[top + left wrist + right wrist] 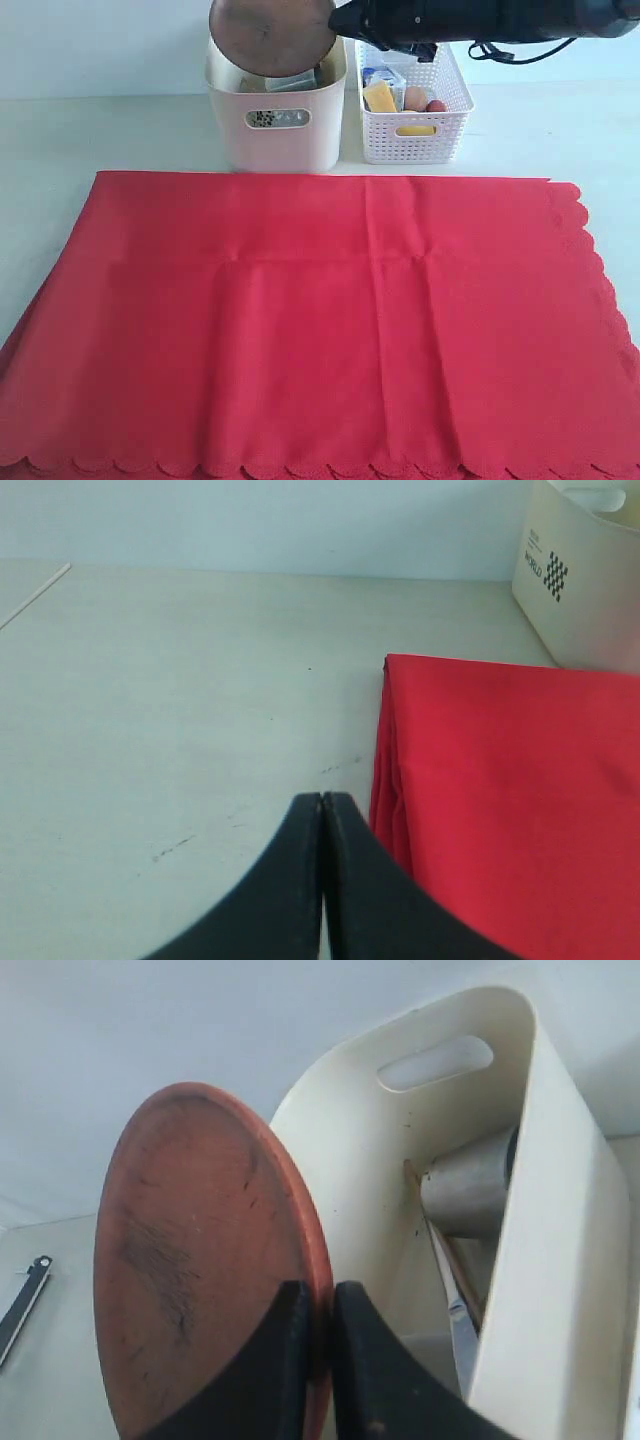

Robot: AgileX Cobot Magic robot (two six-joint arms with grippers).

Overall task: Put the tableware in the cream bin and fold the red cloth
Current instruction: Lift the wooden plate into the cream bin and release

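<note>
My right gripper (321, 1295) is shut on the rim of the round brown wooden plate (200, 1250), held on edge over the cream bin (540, 1260). From outside, the plate (272, 35) hangs tilted above the bin (275, 120), with the right gripper (345, 22) at its rim. Inside the bin lie the steel cup (470, 1185), wooden chopsticks (445, 1250) and the metal knife (458, 1310). The red cloth (320, 320) lies spread flat in front. My left gripper (322, 805) is shut and empty, well above the table beside a corner of the cloth (500, 810).
A white lattice basket (412, 105) with cheese, egg and other food stands right of the cream bin. The right arm (480, 20) stretches across above it. A dark object (25, 1295) lies on the table (170, 680) beyond the plate.
</note>
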